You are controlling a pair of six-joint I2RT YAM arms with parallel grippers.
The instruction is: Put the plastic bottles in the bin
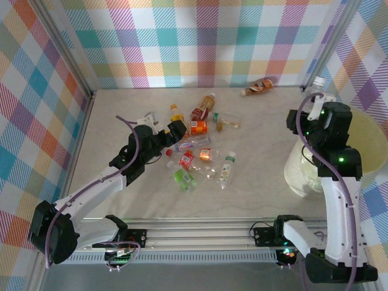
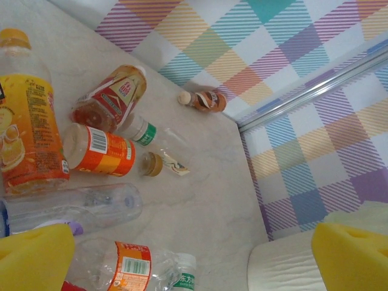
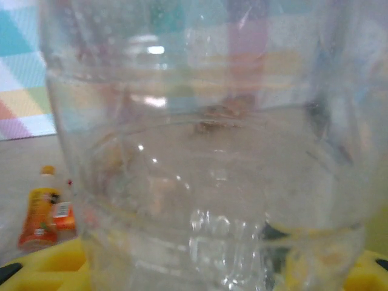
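Right wrist view: the clear bottle [image 3: 206, 151] is too close to the lens and blurred. The top and bottom edges cut off its neck and base. It covers most of the yellow pads [image 3: 42, 264], and the scene behind it is smeared.

Top view: the right pincer [image 1: 316, 102] hides this bottle except its white cap [image 1: 317, 82] and part of its clear upper body. The right arm [image 1: 339, 200] covers part of the bin [image 1: 297, 173], which the right edge also cuts. Bottle labels on the table [image 1: 260, 176] are too small to read.

Left wrist view: the bottom edge cuts both left pincer [image 2: 192, 257] pads and an orange-labelled bottle [image 2: 130, 267]. The left edge cuts a yellow-labelled bottle [image 2: 27, 115].
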